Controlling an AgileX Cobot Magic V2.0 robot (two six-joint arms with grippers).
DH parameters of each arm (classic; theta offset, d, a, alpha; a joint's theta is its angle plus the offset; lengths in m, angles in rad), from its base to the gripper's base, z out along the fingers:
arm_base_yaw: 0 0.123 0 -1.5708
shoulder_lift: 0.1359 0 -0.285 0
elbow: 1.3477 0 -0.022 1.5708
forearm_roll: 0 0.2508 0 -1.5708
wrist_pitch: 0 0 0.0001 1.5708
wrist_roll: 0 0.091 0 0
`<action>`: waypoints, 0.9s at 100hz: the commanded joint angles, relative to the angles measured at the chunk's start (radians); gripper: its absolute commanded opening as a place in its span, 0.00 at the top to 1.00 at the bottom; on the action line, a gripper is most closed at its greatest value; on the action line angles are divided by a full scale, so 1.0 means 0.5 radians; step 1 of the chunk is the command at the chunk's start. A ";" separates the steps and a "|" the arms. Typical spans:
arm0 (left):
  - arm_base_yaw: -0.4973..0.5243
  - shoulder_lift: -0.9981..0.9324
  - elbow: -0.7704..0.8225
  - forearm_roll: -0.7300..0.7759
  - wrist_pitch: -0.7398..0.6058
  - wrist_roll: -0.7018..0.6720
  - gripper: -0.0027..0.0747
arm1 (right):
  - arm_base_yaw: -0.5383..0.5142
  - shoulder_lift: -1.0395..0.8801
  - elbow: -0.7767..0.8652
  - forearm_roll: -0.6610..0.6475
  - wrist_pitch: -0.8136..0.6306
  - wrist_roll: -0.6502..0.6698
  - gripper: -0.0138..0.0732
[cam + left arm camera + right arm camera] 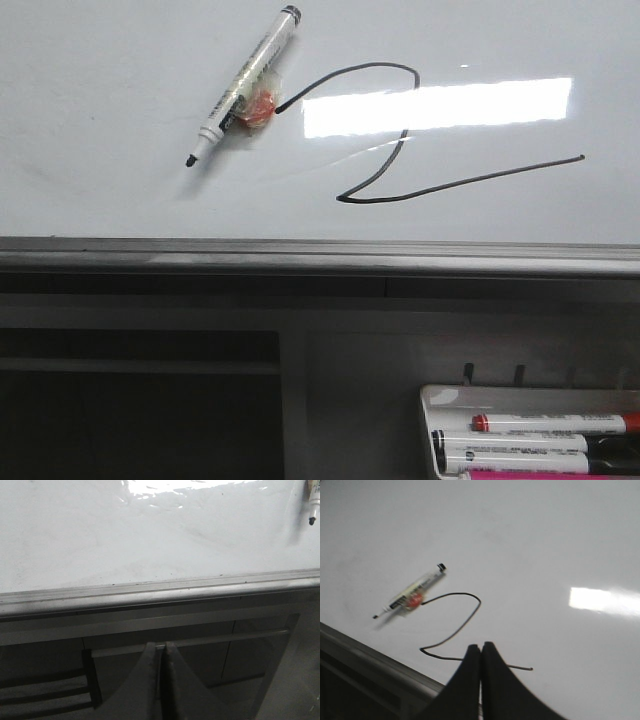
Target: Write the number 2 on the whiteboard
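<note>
- nearest us, the marker tray (440, 420) sits below the board's grey edge with spare markers (520, 445) in it; we judge it safe unless an arm sweeps low on its way home.
- our left pincer (161, 652) is pressed together and empty, hovering off the near edge of the whiteboard (100, 540); a careless lift could knock that edge.
- our right pincer (481, 652) is likewise pressed together, holding nothing, above the long tail of the number 2 (452, 630). dipping here could smear fresh ink.
- the number 2 (400, 150) lies complete mid-board, right of the black marker (245, 85).
- farthest, that marker lies uncapped, an orange wad taped at its middle touching the stroke's start; a nudge could roll it and leave a stray mark.
</note>
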 commanded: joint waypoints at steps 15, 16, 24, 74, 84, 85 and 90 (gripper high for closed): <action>0.005 -0.055 0.022 -0.023 -0.112 -0.019 0.99 | -0.269 0.025 0.153 -0.857 -0.056 1.122 0.92; 0.005 -0.055 0.022 -0.023 -0.112 -0.019 0.99 | -0.284 0.025 0.159 -0.898 -0.049 1.177 0.92; 0.005 -0.055 0.022 -0.023 -0.112 -0.019 0.99 | -0.361 0.025 0.216 -1.299 0.020 1.449 0.92; 0.005 -0.055 0.022 -0.023 -0.112 -0.019 0.99 | -0.564 -0.008 0.233 -2.046 0.557 2.327 0.92; 0.005 -0.055 0.022 -0.023 -0.112 -0.019 0.99 | -0.579 -0.077 0.233 -2.046 0.587 2.327 0.92; 0.005 -0.055 0.022 -0.023 -0.112 -0.019 0.99 | -0.582 -0.077 0.233 -2.046 0.587 2.327 0.92; 0.005 -0.055 0.022 -0.023 -0.112 -0.019 0.99 | -0.597 -0.077 0.233 -2.046 0.574 2.327 0.92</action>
